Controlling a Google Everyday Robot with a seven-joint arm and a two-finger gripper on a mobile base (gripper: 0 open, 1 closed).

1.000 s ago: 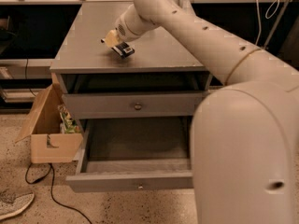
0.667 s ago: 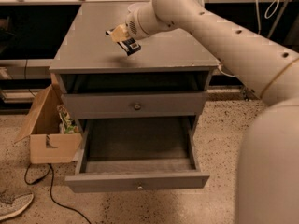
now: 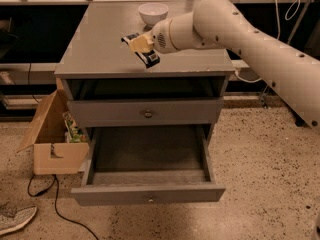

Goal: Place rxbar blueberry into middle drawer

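Holding the rxbar blueberry crosswise, my pincer is clamped on it near its middle, so both dark-blue ends stick out past my yellowish fingers. I judge that grip suits a bar this flat and thin, since closing across the narrow width leaves a slick wrapper little room to slide. The bar seems to hang just clear of the counter, near its front edge and well apart from the round white bowl at the back; a soft shadow lies under it on the matte grey wood.

Below, the middle drawer stands pulled right out. It is a wide, shallow box of the same flat grey board, with a tiny pale knob on its front and a bare floor that I can see; that opening is why I carry the bar toward the front edge, as the way in is probably out past the lip and then down. Between counter and drawer sits the drawer front with the brassy knob, shut, and I must clear it. A cardboard box rests on the speckled floor to one side, out of my path.
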